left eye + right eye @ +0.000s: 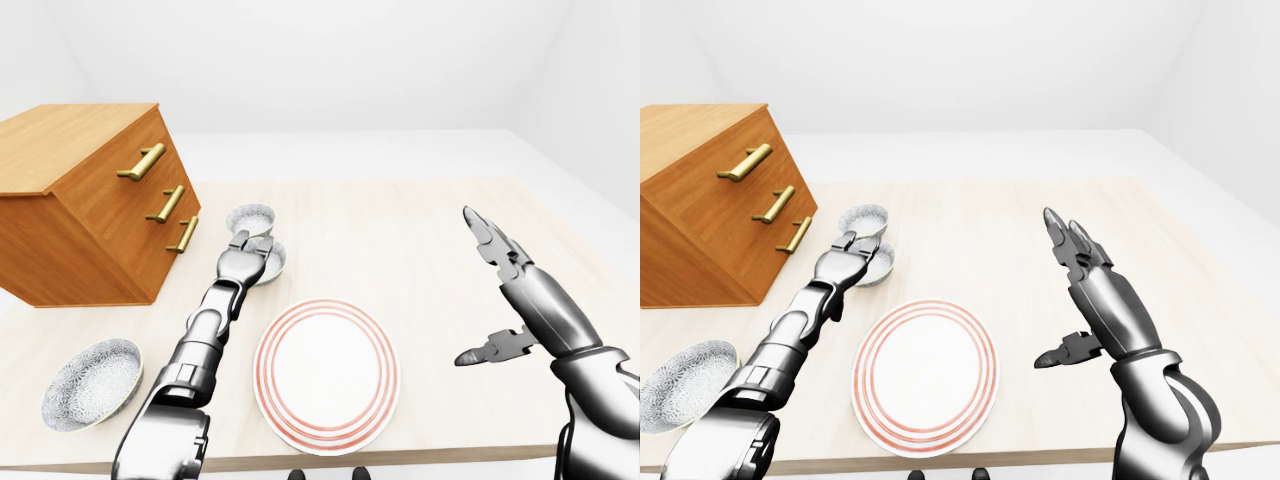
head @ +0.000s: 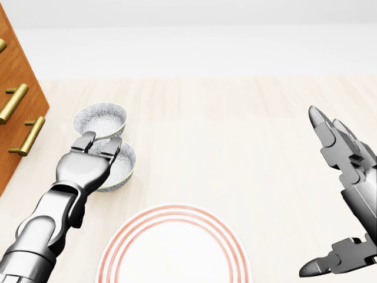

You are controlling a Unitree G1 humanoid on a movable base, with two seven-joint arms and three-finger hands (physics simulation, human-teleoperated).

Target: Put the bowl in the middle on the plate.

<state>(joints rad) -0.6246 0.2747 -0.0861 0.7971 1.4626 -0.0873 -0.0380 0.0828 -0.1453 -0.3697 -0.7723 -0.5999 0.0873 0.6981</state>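
Three patterned grey-white bowls lie along the left side of the table. The middle bowl (image 2: 125, 168) sits just above the red-ringed white plate (image 1: 326, 372). My left hand (image 2: 99, 146) rests at this bowl's upper-left rim, its fingers (image 2: 112, 147) reaching over the rim and inside. The thumb is hidden, and the fingers do not look closed round the bowl, which stands on the table. My right hand (image 1: 470, 288) hovers open to the right of the plate, fingers spread, holding nothing.
A second bowl (image 2: 100, 119) stands right above the middle one, almost touching it. The third bowl (image 1: 92, 382) lies at the lower left near the table edge. A wooden drawer chest (image 1: 90, 200) with brass handles fills the upper left.
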